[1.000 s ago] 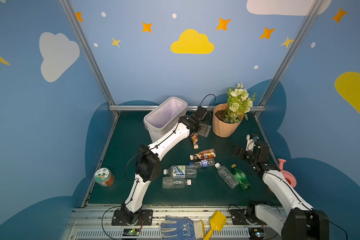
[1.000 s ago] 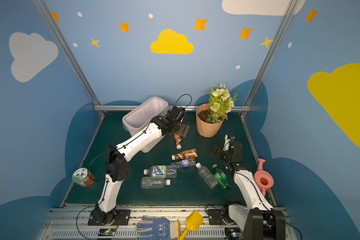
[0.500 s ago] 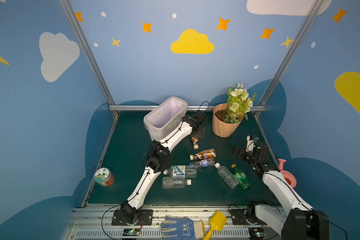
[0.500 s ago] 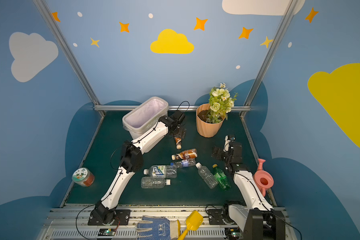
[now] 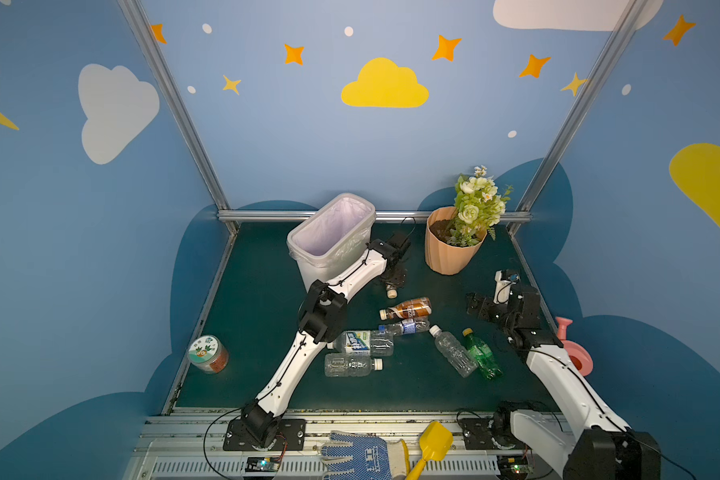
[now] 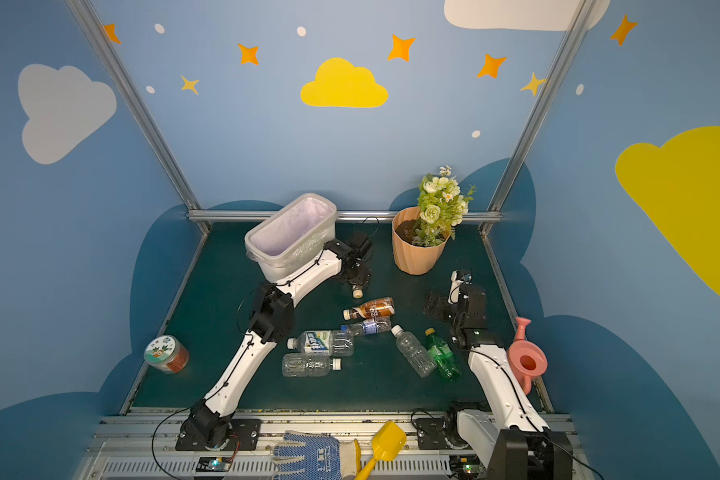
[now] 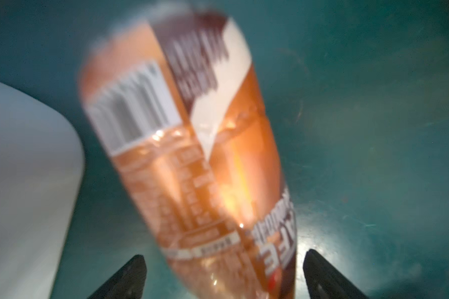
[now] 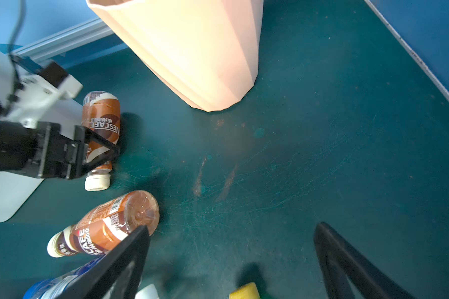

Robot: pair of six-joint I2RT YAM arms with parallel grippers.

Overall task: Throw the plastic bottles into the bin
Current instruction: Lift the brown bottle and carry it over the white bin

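My left gripper (image 7: 223, 255) is open and down at the mat beside the white bin (image 5: 312, 270). Its fingers (image 8: 101, 145) straddle a lying brown-labelled bottle (image 7: 192, 145), with a gap on each side. In a top view only this bottle's cap (image 5: 391, 293) shows below the gripper (image 5: 393, 276). Several other plastic bottles lie mid-mat: a brown one (image 5: 408, 308), clear ones (image 5: 350, 365) and a green one (image 5: 481, 353). My right gripper (image 8: 232, 226) is open and empty, near the second brown bottle (image 8: 109, 227).
A peach flowerpot (image 5: 449, 253) with flowers stands at the back right. A round jar (image 5: 206, 354) sits at the left edge and a pink watering can (image 5: 574, 357) at the right edge. A glove (image 5: 358, 455) and a yellow shovel (image 5: 433, 444) lie on the front rail.
My left arm has folded and brought its gripper down from beside the bin's rim onto the brown bottle at the bin's foot; its jaws have narrowed a little. The right arm is still.
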